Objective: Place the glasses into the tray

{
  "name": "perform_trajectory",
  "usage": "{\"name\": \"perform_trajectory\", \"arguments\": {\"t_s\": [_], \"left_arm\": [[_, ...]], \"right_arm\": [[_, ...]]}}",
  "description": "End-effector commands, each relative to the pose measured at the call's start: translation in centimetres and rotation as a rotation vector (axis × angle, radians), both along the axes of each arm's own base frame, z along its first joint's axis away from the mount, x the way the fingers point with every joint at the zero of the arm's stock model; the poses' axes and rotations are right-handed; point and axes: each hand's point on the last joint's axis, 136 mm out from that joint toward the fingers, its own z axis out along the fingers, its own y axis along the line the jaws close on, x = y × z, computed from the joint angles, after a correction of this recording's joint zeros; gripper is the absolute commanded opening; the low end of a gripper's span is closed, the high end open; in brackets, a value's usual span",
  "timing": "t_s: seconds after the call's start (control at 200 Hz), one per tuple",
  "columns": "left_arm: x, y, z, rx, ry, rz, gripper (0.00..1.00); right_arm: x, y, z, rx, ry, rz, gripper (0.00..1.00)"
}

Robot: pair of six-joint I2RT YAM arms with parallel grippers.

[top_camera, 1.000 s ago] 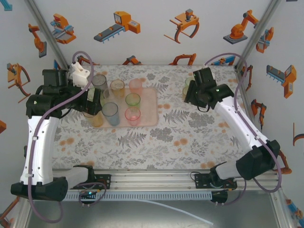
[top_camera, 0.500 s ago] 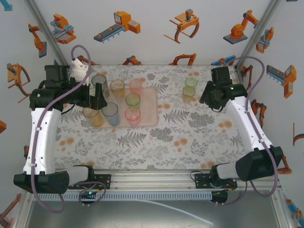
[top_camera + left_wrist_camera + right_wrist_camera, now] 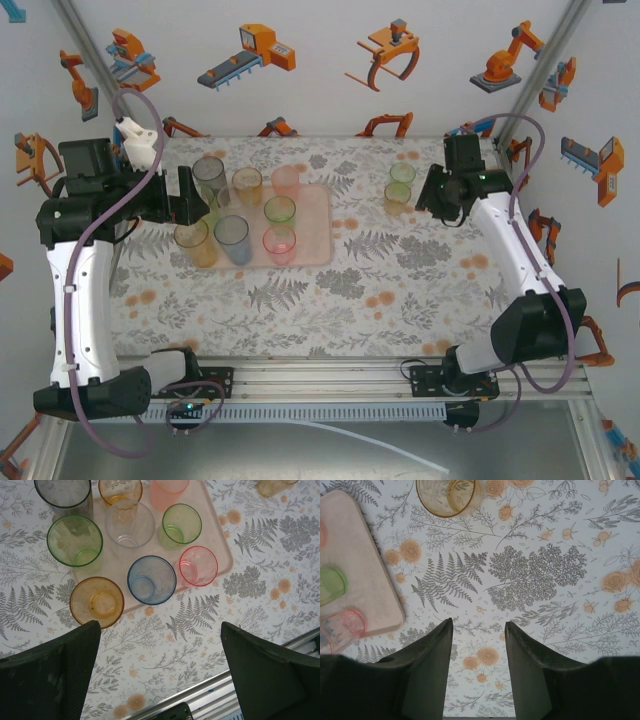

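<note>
The right gripper [image 3: 478,622] hangs with jaws parted and empty over a floral tablecloth [image 3: 545,570], an amber glass [image 3: 445,495] ahead and, at left, a tray [image 3: 355,565] bearing a green glass [image 3: 330,585] and a pink glass [image 3: 345,625].

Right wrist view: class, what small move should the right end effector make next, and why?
Probably ease the right end effector forward toward the amber glass, which stands on the table outside the tray. Its fingers are apart with nothing between them, and that glass lies ahead.
</note>
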Motion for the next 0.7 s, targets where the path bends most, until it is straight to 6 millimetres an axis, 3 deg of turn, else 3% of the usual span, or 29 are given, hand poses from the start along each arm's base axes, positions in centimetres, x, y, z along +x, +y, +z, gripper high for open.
{"name": "perform_trajectory", "arguments": {"t_s": [0.0,0.335,0.691], "left_arm": [[-0.5,-0.4,-0.2,-0.046,0.019,-0.022,0.97],[-0.7,0.1,-1.4,-0.06,0.042,-0.008,0.97],[-0.4,0.5,-1.6,-0.089,0.057,0.006,0.97]], "right_arm": [[1.3,0.3,-0.6,0.012,-0.01,0.013,0.45],[3.8,0.3,-1.8,-0.052,-0.007,0.054,0.46],[8.3,0.7,-3.9,-0.081,0.014,0.06,0.46]]}}
